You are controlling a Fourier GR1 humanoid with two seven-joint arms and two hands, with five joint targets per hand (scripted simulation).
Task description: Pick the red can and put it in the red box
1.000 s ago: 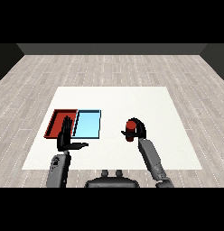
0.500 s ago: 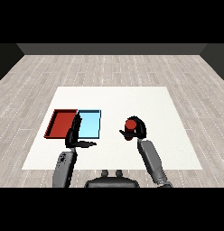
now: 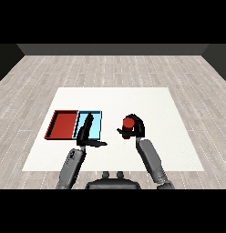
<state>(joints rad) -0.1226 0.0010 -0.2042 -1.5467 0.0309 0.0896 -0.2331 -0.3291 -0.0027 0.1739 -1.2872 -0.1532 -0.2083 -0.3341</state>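
Observation:
The red can (image 3: 128, 124) is held upright just above the middle of the white table (image 3: 115, 102), right of the trays. My right hand (image 3: 135, 128) is curled round it, thumb on its left side. The red tray (image 3: 63, 124) lies at the left with nothing in it, and the light blue tray (image 3: 95, 122) adjoins it on the right. My left hand (image 3: 87, 132) hovers over the light blue tray's left half with straight fingers pointing away and the thumb sticking out to the right; it holds nothing.
Both grey forearms come in from the lower corners, the left (image 3: 72, 164) below the trays and the right (image 3: 151, 159) below the can. White table surface extends behind and to the right of the can.
My left hand has shifted right, from over the red tray's edge to over the light blue tray. The right hand and the can have moved up and a little to the left.

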